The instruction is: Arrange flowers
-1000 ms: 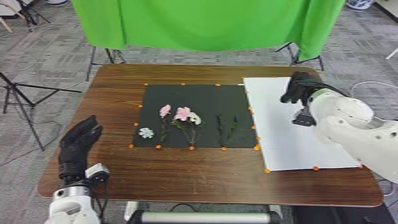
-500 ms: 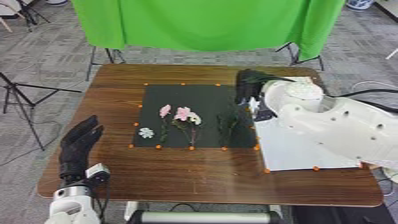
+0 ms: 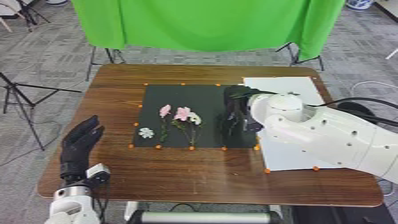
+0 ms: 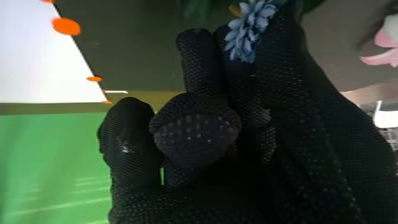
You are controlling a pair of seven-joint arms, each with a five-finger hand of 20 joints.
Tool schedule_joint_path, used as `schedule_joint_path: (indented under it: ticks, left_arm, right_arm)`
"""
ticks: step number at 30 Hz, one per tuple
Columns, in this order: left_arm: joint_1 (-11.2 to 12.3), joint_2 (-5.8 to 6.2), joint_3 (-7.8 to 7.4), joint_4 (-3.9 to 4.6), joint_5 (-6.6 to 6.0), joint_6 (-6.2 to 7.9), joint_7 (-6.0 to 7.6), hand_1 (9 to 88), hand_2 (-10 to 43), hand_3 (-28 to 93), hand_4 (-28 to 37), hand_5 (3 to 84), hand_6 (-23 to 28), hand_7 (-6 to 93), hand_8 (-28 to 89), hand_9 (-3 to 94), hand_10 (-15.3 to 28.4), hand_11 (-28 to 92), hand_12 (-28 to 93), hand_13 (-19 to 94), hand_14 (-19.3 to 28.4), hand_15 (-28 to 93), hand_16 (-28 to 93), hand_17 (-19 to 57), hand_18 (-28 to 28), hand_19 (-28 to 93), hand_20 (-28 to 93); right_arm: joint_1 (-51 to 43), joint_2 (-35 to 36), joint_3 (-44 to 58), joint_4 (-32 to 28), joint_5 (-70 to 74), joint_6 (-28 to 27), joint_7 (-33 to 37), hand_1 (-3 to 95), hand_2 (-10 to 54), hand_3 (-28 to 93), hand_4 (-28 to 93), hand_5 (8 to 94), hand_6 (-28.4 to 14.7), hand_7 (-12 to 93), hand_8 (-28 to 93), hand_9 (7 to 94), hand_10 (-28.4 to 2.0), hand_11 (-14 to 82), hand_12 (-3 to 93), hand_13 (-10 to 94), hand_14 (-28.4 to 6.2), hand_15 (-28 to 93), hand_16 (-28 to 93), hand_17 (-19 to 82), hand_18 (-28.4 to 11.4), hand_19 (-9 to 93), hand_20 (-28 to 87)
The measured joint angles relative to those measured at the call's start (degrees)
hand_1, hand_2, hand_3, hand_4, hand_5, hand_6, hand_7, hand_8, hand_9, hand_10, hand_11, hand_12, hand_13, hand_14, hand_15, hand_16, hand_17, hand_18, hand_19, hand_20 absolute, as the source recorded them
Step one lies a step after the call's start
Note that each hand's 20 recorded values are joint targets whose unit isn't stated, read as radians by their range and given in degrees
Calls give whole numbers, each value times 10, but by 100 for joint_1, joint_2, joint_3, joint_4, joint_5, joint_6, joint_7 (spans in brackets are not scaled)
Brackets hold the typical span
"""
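The right robot hand [image 3: 238,95] pinches a blue flower [image 4: 251,30] above the dark sheet's [image 3: 164,94] right side, bloom near the fingertips, likely to spare its petals for placement. The left robot hand [image 3: 78,142], fingers extended, rests left of the sheet.

Smooth wood table [image 3: 178,172]; matt black sheet [image 3: 182,94]; green cloth curtain [image 3: 204,25].

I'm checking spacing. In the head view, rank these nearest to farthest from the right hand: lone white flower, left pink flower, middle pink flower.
1. Middle pink flower, left of the right hand.
2. Left pink flower, farther left.
3. Lone white flower, farthest left.
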Motion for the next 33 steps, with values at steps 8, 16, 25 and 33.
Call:
schedule_joint_path:
  ticks: [8,16,25,33]
  left_arm:
    - [2,-9,-7,-5,25,-45,-39,382,-77,736,-131,474,-20,238,-101,368,99,228,149,353,140,223,0,108,129,197,227]
    - [2,-10,-7,-8,38,-111,-65,380,-80,738,-132,473,-20,239,-103,370,99,230,149,353,140,221,-1,108,129,195,226]
    - [3,-10,-7,-12,56,-169,-94,380,-81,739,-135,472,-20,238,-103,372,99,232,148,353,141,223,1,106,130,192,226]
    - [4,-13,-8,-15,74,-196,-113,380,-81,739,-134,473,-20,237,-102,371,101,231,148,353,143,225,1,105,130,190,226]
  right_arm:
    - [-30,4,87,13,25,-185,-5,440,-87,653,-165,650,23,176,18,662,-137,97,181,865,-38,644,267,599,-153,932,574]
    - [-35,9,235,14,96,-530,-14,385,-95,687,-163,615,19,171,-97,607,-149,83,180,853,-42,639,261,592,-153,932,555]
    - [-46,24,452,27,150,-797,-10,364,-95,686,-163,583,18,155,-91,568,-159,76,171,848,-46,629,255,583,-153,932,527]
    - [-235,70,1055,71,148,-802,65,339,-95,670,-157,485,2,117,-77,483,-177,59,163,832,-54,622,252,567,-162,932,497]
